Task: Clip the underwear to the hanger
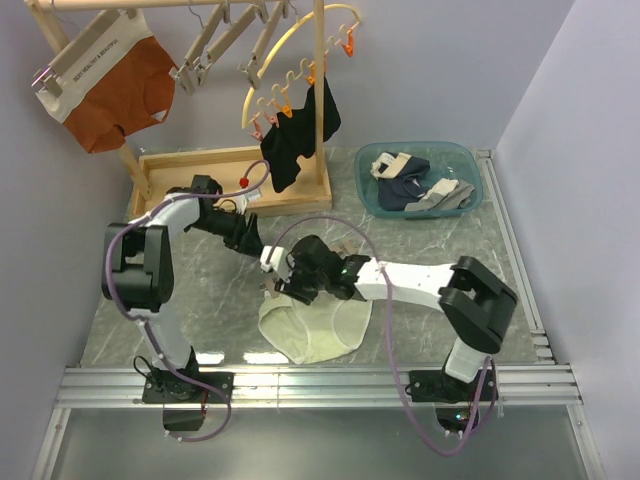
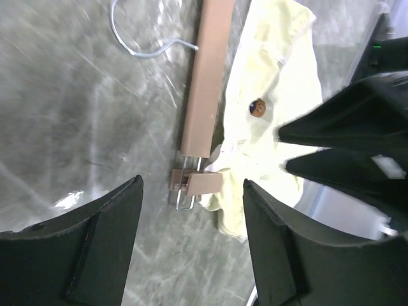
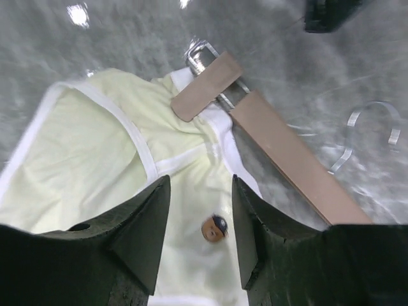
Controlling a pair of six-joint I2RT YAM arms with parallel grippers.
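The pale cream-yellow underwear (image 1: 322,335) lies flat on the table near the front edge. Its dark spot (image 3: 215,227) shows just below the waistband. The light-wood hanger (image 3: 287,159) lies along that waistband, its wire hook (image 2: 148,48) pointing away. One end clip (image 3: 204,86) sits over a waistband corner. My right gripper (image 3: 201,191) hovers open just above the spot, with nothing between its fingers. My left gripper (image 2: 191,210) is open above the same clip (image 2: 197,183) and holds nothing. In the top view both grippers (image 1: 250,240) (image 1: 285,285) meet over the hanger and hide most of it.
A wooden rack at the back carries rust-orange briefs (image 1: 115,85), several spare hangers (image 1: 225,45), and a yellow hoop (image 1: 300,70) with a black garment (image 1: 300,135). A wooden tray (image 1: 180,170) sits behind the left arm. A blue basin (image 1: 478,180) of clothes is back right.
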